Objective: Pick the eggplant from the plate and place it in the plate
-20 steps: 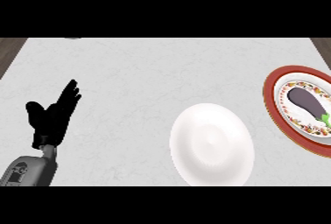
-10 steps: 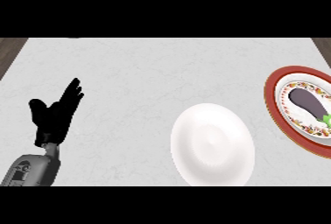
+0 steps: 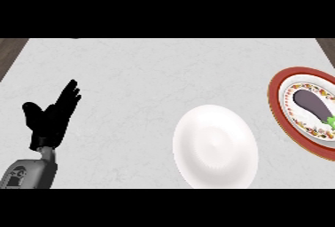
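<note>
A: Where does the eggplant [image 3: 313, 104] lie?

B: It lies on the red-rimmed plate [image 3: 278, 107] at the right edge of the head view, resting lengthwise on the plate's patterned inner ring. The plate itself is cut off by the picture's edge.

A: How does it look?

B: It is dark purple, long and rounded, with a green stem end pointing toward the lower right. Nothing touches it.

A: And the other plate?

B: A plain white plate [image 3: 215, 146] sits on the pale marbled counter [image 3: 163, 71], just to the left of and nearer than the red-rimmed one. The two plates are near each other but apart. Nothing lies on the white one.

A: What about the robot's hands?

B: Only the left hand [image 3: 51, 117] shows, black, at the left side of the view on its grey forearm [image 3: 27, 174]. Its fingers [image 3: 68, 94] are straight and point up and away, the thumb spread to the side. It holds nothing and rests there, wide open.

A: How far is it from the eggplant?

B: Well apart. The white plate lies between the hand and the eggplant, and the eggplant is at the opposite side of the counter. The right hand does not show.
</note>
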